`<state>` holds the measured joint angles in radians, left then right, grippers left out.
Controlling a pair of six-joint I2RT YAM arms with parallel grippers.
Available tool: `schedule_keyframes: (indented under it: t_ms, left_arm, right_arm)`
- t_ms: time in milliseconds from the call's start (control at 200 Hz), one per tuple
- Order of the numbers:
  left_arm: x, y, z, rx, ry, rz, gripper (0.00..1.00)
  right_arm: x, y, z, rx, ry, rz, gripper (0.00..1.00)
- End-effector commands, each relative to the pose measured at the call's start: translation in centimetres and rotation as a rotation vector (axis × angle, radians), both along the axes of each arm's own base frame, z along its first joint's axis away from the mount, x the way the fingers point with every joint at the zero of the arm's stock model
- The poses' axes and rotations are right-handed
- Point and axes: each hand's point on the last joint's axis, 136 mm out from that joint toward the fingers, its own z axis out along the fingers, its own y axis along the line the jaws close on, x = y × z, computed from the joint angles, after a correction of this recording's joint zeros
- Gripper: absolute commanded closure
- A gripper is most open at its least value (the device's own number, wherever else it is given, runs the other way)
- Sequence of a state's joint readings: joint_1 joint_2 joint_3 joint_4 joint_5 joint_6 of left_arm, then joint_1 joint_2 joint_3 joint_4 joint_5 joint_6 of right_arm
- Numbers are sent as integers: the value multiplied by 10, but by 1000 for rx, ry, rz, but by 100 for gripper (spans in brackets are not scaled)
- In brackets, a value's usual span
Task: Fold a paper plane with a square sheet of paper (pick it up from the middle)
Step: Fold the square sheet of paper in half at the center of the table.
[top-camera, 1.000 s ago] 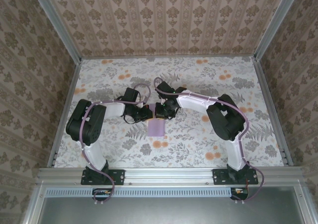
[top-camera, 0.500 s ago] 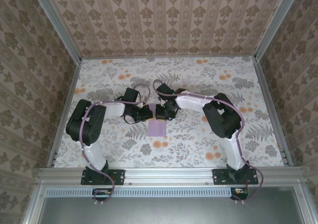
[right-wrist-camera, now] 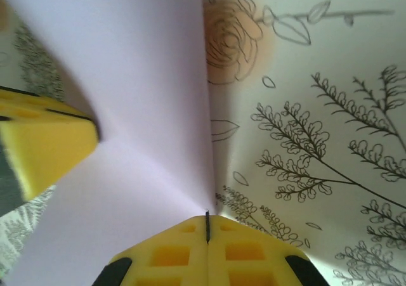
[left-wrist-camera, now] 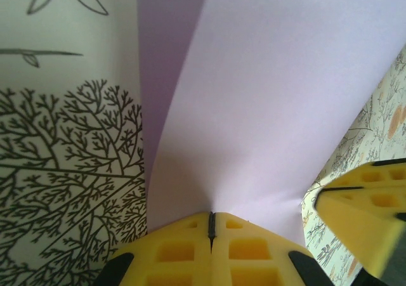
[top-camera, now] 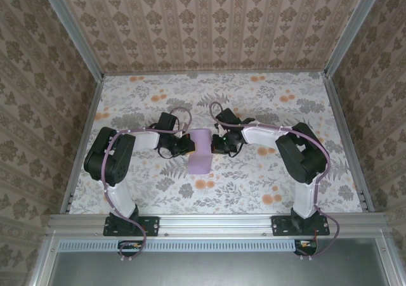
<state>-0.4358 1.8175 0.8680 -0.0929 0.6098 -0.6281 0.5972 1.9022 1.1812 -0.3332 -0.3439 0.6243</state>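
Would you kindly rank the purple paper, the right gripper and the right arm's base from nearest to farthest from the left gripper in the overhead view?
1. The purple paper: pinched in the left gripper itself.
2. The right gripper: just across the sheet, pinching its opposite edge.
3. The right arm's base: near edge, far right.

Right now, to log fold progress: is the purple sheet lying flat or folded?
Partly folded: the sheet bends along a crease, pinched by the shut left gripper and right gripper.
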Motion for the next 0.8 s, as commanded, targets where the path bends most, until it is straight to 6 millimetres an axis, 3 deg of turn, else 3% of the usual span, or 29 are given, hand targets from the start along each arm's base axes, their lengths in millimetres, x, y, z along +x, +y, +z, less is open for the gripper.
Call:
schedule_keyframes:
  t_ms: [0, 215, 350, 490, 650, 795]
  left_arm:
    - [-60, 67, -77, 348, 242, 56, 100]
    - [-62, 68, -77, 362, 249, 45, 100]
    - [-63, 69, -78, 373, 250, 40, 100]
    - [-65, 72, -79, 384, 259, 41, 100]
    - [-69, 75, -82, 397, 269, 43, 100]
    - [-70, 76, -83, 403, 268, 39, 100]
  right_arm:
    - [11, 18, 31, 98, -101, 9, 100]
    - [21, 48, 14, 157, -73, 43, 100]
    - [24, 48, -2, 138, -59, 52, 100]
    - [23, 31, -16, 104, -48, 34, 100]
    - [17, -7, -33, 50, -27, 14, 100]
    - [24, -37, -28, 43, -37, -31, 100]
